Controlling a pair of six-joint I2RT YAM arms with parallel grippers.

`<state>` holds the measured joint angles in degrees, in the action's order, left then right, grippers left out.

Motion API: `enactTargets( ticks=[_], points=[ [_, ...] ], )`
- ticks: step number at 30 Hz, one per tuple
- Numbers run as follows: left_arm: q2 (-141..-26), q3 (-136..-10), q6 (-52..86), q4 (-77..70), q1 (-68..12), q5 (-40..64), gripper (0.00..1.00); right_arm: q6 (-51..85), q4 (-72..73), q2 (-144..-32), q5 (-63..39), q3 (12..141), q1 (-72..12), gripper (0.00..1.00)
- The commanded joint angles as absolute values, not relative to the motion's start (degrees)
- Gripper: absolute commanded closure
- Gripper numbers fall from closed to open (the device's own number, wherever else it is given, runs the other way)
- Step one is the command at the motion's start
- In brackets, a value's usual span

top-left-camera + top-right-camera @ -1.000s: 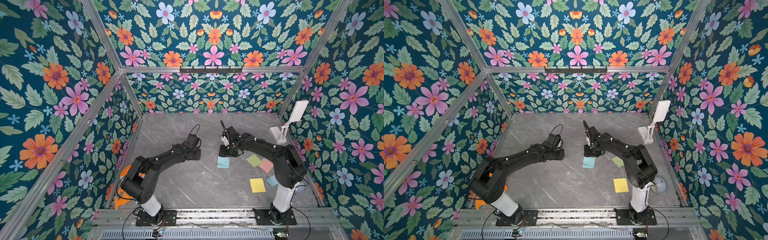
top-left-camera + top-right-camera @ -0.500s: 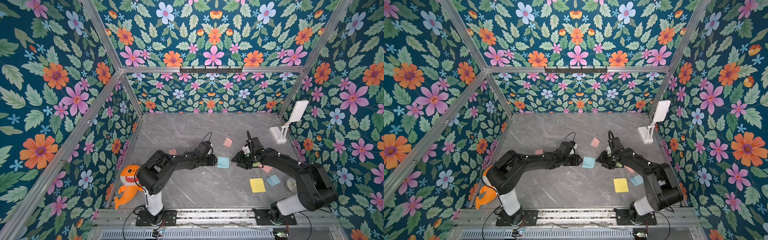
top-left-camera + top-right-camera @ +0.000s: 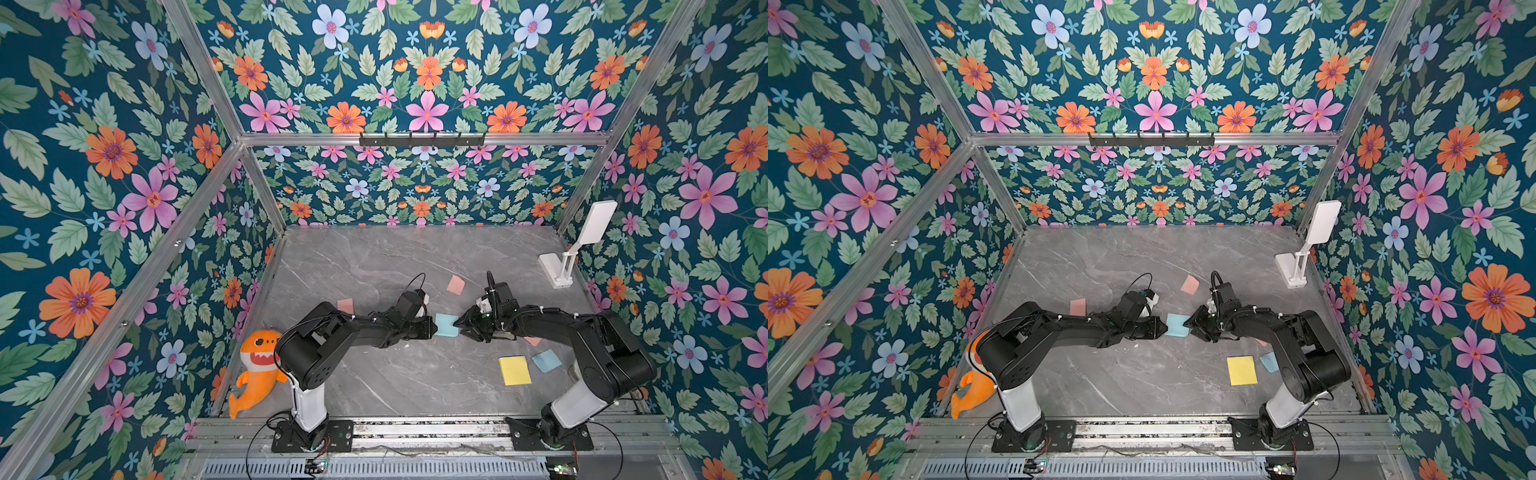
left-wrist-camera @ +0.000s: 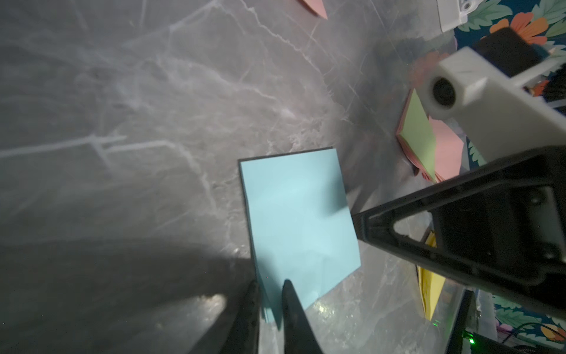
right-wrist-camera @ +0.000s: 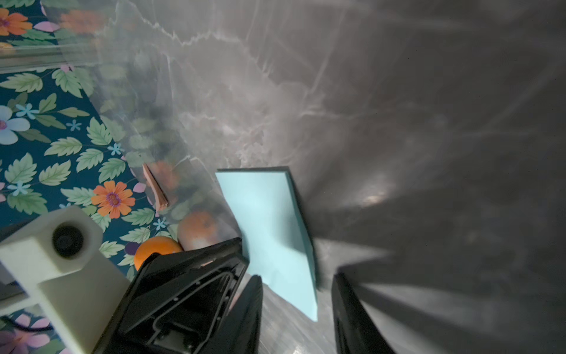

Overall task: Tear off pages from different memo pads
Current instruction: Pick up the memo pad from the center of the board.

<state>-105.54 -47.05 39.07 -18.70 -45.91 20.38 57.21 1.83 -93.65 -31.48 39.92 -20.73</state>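
Observation:
A pastel blue memo pad [image 3: 446, 325] [image 3: 1177, 325] lies flat mid-table between both arms. My left gripper [image 3: 432, 328] [image 4: 271, 286] is at the pad's left edge, its two fingers pinched on a corner of the blue stack [image 4: 297, 214]. My right gripper [image 3: 459, 326] [image 5: 297, 283] faces it from the other side, open, with the pad's near corner [image 5: 275, 233] lying between its spread fingers. Loose pages lie around: a pink one [image 3: 456, 284] behind the pad and a blue one [image 3: 547, 360] near the right arm, beside a yellow memo pad.
A pink square [image 3: 345, 305] lies behind the left arm. A green sheet on a pink pad [image 4: 419, 138] sits by the right arm. A white folding stand [image 3: 577, 249] is at the back right; an orange shark plush [image 3: 257, 370] leans at the front left wall.
Both arms have swung forward and inward to the blue pad. The left jaws have closed onto its corner; the right jaws have narrowed slightly but stay apart.

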Motion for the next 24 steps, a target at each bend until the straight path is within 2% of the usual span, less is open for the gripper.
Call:
enactTargets(
  ticks=[1,7,15,19,22,24],
  points=[
    [-105.9,-45.3,40.0,-14.9,-46.1,21.1,0.86,59.2,3.9,-94.2,-30.9,39.4,-21.3,0.61],
    [-105.2,-43.8,40.1,-15.7,-46.2,20.8,0.89,57.2,5.9,-93.6,-33.7,39.3,-21.4,0.7],
    [-103.7,-43.0,40.4,-16.6,-46.0,20.7,0.9,56.5,7.6,-92.8,-35.0,39.3,-22.1,0.92],
    [-98.2,-39.6,40.2,-19.3,-43.8,22.1,0.88,55.6,7.7,-91.1,-35.7,39.9,-22.1,0.99],
    [-90.8,-32.8,41.6,-28.8,-40.1,22.7,0.81,56.1,7.2,-89.6,-38.6,41.3,-22.1,0.99],
    [-86.3,-28.6,45.0,-37.0,-37.2,24.3,0.68,57.4,7.9,-87.9,-41.1,41.7,-22.8,0.99]
  ],
)
